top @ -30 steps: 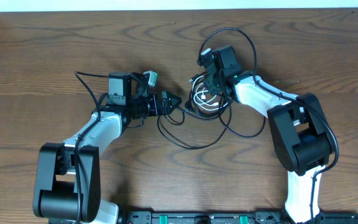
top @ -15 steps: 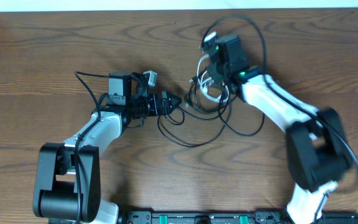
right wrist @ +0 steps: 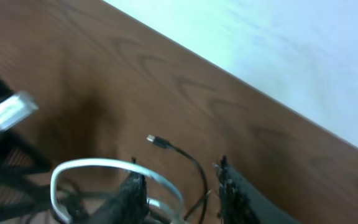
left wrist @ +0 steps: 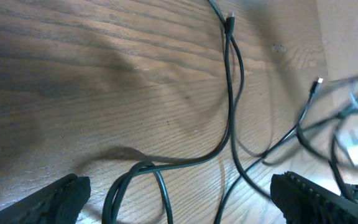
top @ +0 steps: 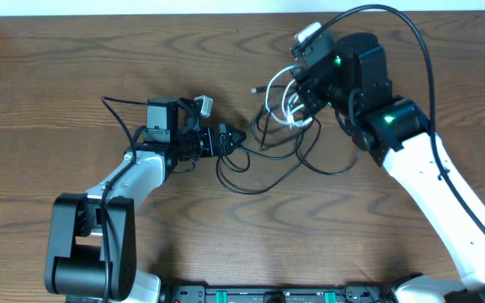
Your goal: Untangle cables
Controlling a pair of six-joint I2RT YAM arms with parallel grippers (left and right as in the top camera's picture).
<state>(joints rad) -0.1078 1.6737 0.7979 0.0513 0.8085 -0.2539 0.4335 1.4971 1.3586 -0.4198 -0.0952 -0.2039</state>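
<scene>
Cables (top: 263, 135): tangled on the desk (top: 74, 67), between both claws.
White loop (right wrist: 104, 163): lies across the right claw (right wrist: 179, 196), which is spread a bit.
Left claw (left wrist: 185, 199): spread wide, with a black cable (left wrist: 229, 93) on the desk in front of it.
Change: the right arm has risen and the left claw stayed put.

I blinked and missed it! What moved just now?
The right tool rose and swung toward the far edge of the table, pulling the white cable along and tugging the black cables a little. Its jaws look parted now. The left tool stayed put, open.
</scene>
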